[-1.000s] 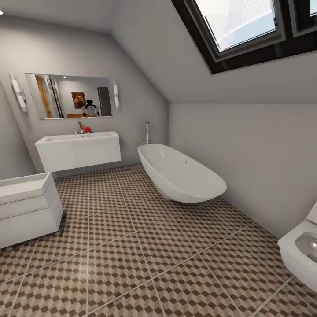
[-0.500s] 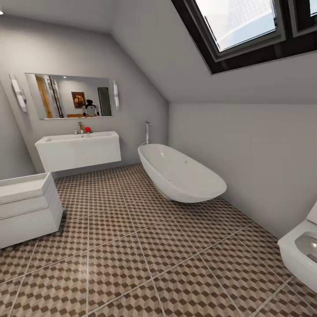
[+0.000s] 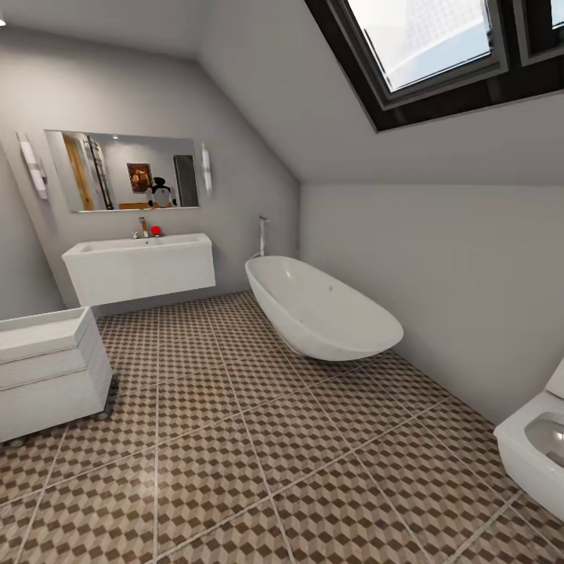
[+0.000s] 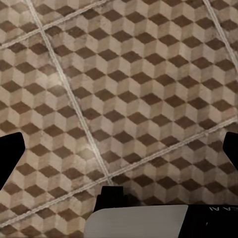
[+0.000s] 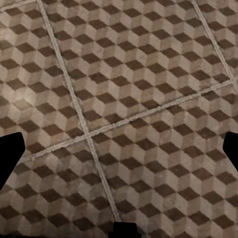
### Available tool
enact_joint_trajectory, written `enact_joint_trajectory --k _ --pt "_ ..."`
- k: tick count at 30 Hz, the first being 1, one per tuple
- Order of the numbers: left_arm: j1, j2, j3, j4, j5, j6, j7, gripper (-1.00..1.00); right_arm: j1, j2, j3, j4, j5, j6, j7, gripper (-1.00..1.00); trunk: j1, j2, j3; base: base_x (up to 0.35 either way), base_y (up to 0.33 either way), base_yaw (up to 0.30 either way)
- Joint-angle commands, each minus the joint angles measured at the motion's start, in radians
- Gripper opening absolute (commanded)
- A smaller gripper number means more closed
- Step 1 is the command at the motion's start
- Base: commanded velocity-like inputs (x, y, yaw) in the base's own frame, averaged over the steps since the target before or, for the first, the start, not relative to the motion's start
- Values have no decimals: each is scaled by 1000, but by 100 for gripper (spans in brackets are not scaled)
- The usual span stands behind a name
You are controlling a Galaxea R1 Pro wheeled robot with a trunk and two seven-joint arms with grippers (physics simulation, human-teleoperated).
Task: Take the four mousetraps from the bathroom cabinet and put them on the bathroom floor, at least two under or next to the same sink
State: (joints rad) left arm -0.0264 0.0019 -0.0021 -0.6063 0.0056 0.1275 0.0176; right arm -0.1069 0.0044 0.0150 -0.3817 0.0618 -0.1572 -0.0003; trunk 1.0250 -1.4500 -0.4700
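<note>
From the head view, the room opens out: a glossy bathroom floor point(image 3: 258, 439) of large square tiles printed with brown, beige and white cubes runs back to a grey wall, where a wide white rectangular wall-hung sink point(image 3: 139, 268) sits below a rectangular wall mirror point(image 3: 121, 170), with a small chrome faucet point(image 3: 143, 228) and a tiny red item point(image 3: 155, 230) on its back edge. To the right of the sink, apart from it, a white oval bathtub point(image 3: 321, 307) stands on the tiles under the sloped ceiling and a dark-framed skylight point(image 3: 439, 47). A low white drawer unit point(image 3: 48, 368) stands on the floor at the left edge, nearer the camera than the sink, and part of a white toilet bowl point(image 3: 536, 450) enters at the right edge. The wrist views give what the head view leaves out, namely the two hands. The left hand point(image 4: 119, 148) points down at bare cube-patterned tile, its dark fingertips point(image 4: 10, 153) at opposite edges of the picture, spread wide and released, with nothing between them. The right hand point(image 5: 119, 151) is posed the same way over a crossing of pale grout lines, its fingertips point(image 5: 10, 153) likewise far apart and grasping nothing.
</note>
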Motion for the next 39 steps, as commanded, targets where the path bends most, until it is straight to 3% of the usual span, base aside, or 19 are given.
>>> enact_joint_trajectory --k 1,39 --pt "-1 1 1 2 0 5 -2 100 1 -3 2 17 5 -2 -2 100 0 0 0 0 0 0" --pt "-1 12 0 98 -2 -28 -8 100 1 0 0 63 -2 1 -2 100 0 0 0 0 0 0"
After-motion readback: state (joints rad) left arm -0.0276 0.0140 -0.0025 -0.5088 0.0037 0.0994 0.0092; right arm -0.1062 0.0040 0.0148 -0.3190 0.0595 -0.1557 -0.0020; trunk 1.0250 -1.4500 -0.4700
